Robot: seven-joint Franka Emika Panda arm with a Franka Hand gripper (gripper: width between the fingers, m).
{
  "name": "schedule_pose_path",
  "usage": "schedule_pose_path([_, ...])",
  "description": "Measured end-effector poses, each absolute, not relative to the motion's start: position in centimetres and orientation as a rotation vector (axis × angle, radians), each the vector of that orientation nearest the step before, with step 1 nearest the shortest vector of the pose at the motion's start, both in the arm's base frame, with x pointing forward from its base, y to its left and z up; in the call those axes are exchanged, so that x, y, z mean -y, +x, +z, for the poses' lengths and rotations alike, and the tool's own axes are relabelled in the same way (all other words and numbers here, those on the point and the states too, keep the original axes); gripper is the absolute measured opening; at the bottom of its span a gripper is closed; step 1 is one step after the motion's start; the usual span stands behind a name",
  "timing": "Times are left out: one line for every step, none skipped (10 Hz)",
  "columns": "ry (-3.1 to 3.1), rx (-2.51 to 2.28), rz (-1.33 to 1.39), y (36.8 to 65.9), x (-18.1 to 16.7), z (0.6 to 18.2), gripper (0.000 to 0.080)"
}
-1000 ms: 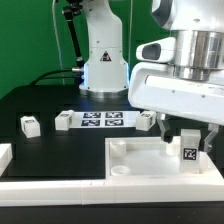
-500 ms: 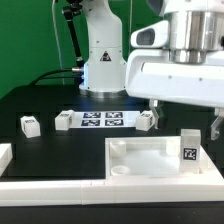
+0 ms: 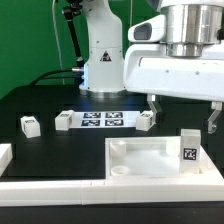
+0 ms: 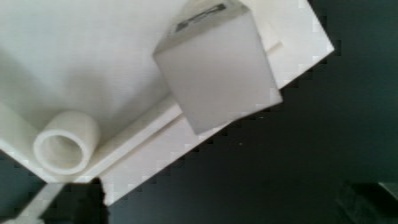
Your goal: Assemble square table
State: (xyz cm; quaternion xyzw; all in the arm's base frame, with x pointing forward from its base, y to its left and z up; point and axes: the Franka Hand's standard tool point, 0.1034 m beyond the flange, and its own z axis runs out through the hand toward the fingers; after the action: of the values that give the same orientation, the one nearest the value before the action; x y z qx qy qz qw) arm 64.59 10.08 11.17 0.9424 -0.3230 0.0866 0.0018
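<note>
At the corner of the tabletop point(image 3: 150, 170) on the exterior view's right, got a leg point(image 3: 188, 148) standing upright under the gripper point(image 3: 182, 112), jaws spread wide and empty, so could easily clip and topple it if only loosely seated.

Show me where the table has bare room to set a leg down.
Bare black table lies between the marker board, the tabletop and the white rail. Crowded: the legs flanking the marker board, and the tabletop corner under the open jaws, where one leg stands.
</note>
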Motion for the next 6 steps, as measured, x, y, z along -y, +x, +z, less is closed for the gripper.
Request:
schedule_pose_path([2.957,1.014,0.272,64.6,-10.1,11.1,0.0649])
schedule_pose_path([2.957,1.014,0.271,64.6,-10.1,11.1,0.0649])
schedule_pose_path([2.957,1.014,0.271,64.6,-10.1,11.1,0.0649])
schedule_pose_path([2.957,1.014,0.271,64.5,-10.1,11.1,0.0649])
schedule_pose_path([2.98,1.044,0.292,63.7,-9.9,11.2,0.0649])
schedule_pose_path([2.993,1.057,0.276,61.5,-9.7,10.9,0.0649])
